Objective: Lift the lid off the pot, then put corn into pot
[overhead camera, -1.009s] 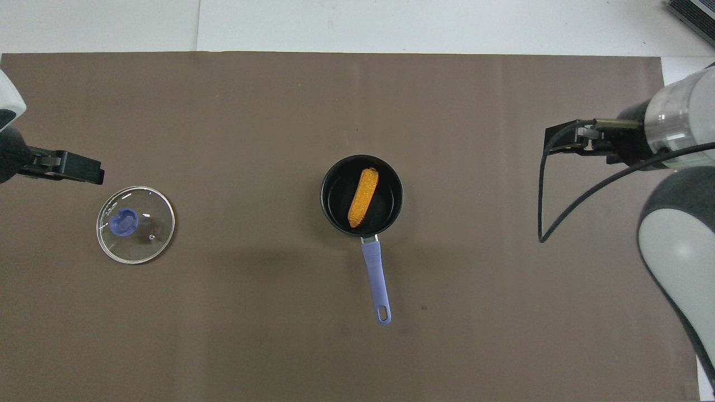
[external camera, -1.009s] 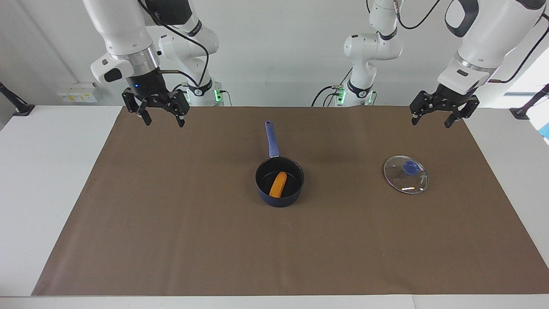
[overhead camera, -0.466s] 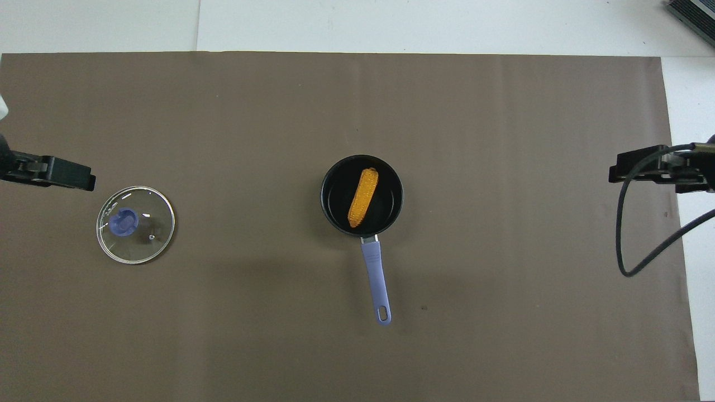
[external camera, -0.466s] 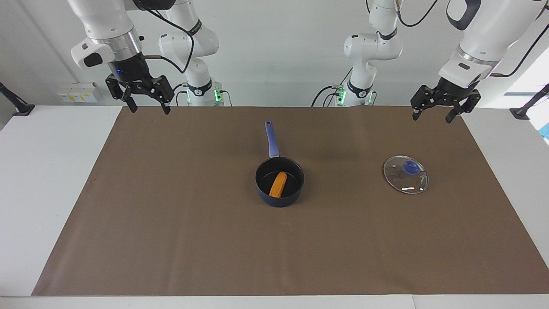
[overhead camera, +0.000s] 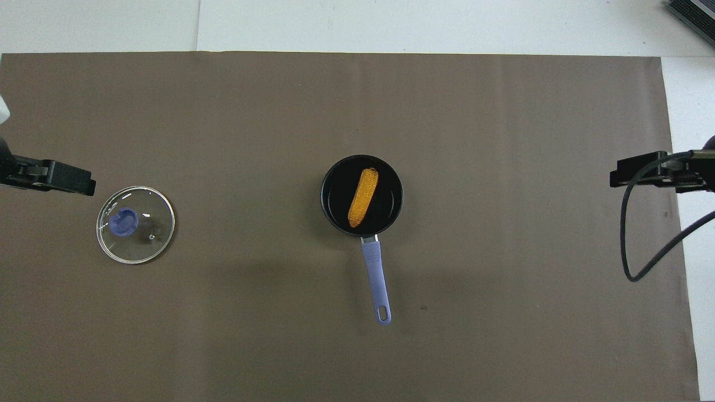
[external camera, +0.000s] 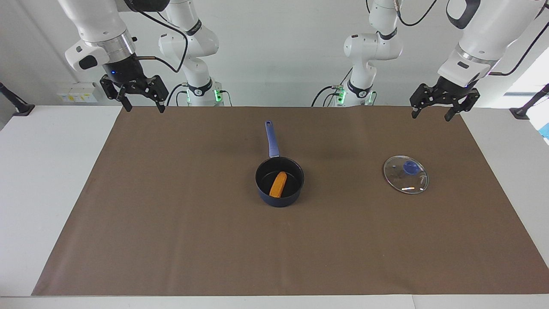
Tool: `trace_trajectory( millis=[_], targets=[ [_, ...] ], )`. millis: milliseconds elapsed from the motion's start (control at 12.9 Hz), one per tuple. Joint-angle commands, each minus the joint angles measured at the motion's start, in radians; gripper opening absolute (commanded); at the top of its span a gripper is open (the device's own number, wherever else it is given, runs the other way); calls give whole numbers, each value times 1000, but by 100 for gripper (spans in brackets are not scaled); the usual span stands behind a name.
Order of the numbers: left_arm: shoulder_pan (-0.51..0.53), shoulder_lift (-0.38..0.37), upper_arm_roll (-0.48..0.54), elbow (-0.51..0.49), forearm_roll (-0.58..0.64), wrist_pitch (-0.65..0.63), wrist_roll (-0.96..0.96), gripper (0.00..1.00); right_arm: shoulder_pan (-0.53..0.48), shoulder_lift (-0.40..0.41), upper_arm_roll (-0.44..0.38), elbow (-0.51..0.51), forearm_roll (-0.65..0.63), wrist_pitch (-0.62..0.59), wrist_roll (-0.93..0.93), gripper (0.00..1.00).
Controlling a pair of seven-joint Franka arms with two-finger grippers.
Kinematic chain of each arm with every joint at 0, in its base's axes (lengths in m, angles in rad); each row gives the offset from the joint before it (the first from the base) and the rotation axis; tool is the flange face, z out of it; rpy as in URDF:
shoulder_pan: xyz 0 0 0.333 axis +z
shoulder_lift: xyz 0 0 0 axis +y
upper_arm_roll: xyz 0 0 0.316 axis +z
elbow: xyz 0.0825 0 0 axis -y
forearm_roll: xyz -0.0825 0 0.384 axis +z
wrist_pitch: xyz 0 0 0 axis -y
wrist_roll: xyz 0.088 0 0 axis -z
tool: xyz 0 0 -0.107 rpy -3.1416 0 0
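pot (external camera: pixel 279 186): one, blue
corn (external camera: pixel 278 185): one, inside the pot
lid (external camera: pixel 405 174): one, flat on the mat
brown mat (external camera: pixel 171 223): one
robot arms: two

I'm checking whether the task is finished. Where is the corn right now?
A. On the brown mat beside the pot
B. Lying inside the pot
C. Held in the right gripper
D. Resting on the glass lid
B: the corn lies on the black floor of the pot, while the lid sits apart on the mat toward the left arm's end, and both grippers are raised and hold nothing.
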Motion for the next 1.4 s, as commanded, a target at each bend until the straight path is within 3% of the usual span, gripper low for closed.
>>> trace_trajectory(
  millis=[0,310,543,853,1319],
  targets=[
    [0,-29,-5,-5,2,-24,-2,100,-14,-18,6,-30,1,22,-34,100],
    [2,-30,-4,-4,2,-19,-2,100,-14,-5,6,10,-48,1,-54,100],
    [0,-30,-5,-4,2,-19,-2,100,-34,22,0,84,-49,-129,-104,100],
    [2,-30,-5,-4,2,-19,-2,100,-30,12,-1,56,-29,-31,-118,100],
    [2,-30,-5,-4,2,-19,-2,100,-30,0,2,39,-46,-31,-120,100]
  ],
)
